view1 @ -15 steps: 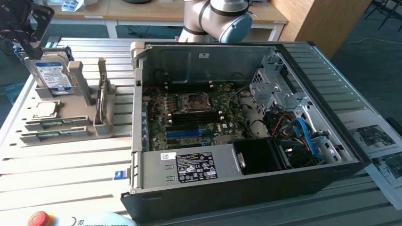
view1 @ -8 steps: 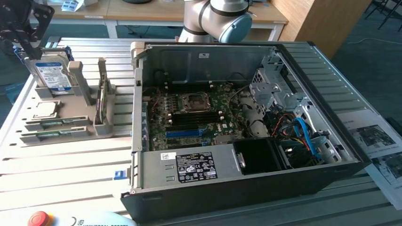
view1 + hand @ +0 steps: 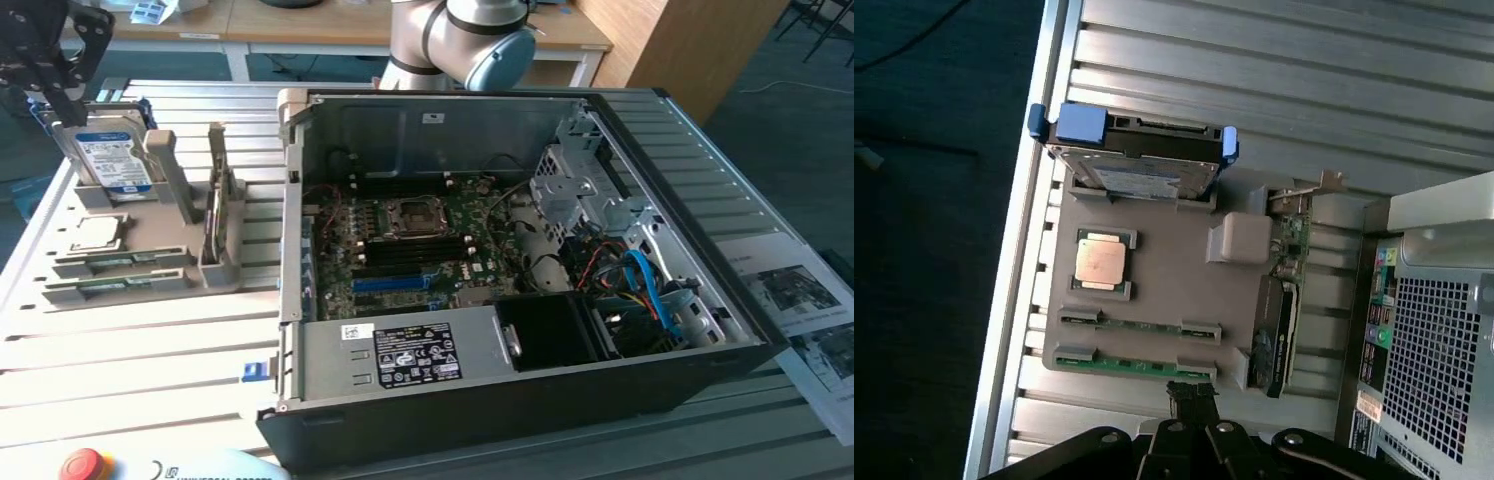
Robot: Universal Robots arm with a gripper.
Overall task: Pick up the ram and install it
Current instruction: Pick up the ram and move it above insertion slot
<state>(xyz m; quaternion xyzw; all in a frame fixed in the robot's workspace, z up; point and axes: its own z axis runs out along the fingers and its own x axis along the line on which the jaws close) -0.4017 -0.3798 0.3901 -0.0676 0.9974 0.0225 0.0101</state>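
Exterior view: gripper (image 3: 54, 88) hangs high over the ram end of the grey holder tray (image 3: 167, 240); nothing in its grip. Ram (image 3: 118, 288) lies flat in the tray's outermost slot, with a second stick (image 3: 123, 262) beside it and the processor (image 3: 100, 232) just behind. Open computer case (image 3: 534, 400) sits at the exterior view's right, motherboard (image 3: 414, 240) exposed.

Wrist view: jaws pressed together, empty; gripper (image 3: 1192, 393) well above the tray (image 3: 1164, 280). Ram (image 3: 1134, 365) sits in its slot on the tray edge nearest the fingertips. Then come the second stick (image 3: 1139, 325), processor (image 3: 1101, 262) and hard drive (image 3: 1134, 150).
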